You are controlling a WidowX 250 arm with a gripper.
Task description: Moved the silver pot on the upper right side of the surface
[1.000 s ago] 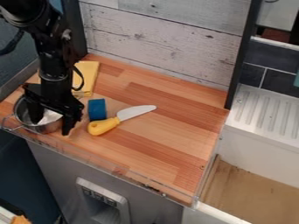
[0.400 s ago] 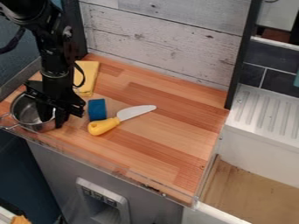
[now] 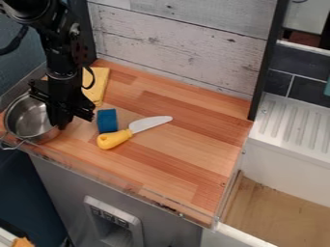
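Observation:
The black gripper (image 3: 60, 122) is at the left of the surface, its fingers closed together on the right rim of the silver pot (image 3: 27, 118). One finger is over the pot's inside and hides part of its right wall. The pot sits at the surface's left front corner, with its wire handle pointing to the lower left over the edge. Its inside shows bare metal.
A blue block (image 3: 107, 120) and a yellow-handled knife (image 3: 115, 139) lie just right of the gripper. Behind is a folded yellow cloth (image 3: 99, 84). A clear rail runs along the front edge; a white sink (image 3: 293, 128) stands at right.
The gripper's fingers have come together from a wide spread. The pot has shifted and turned slightly, its handle now lower, and more of its inside shows.

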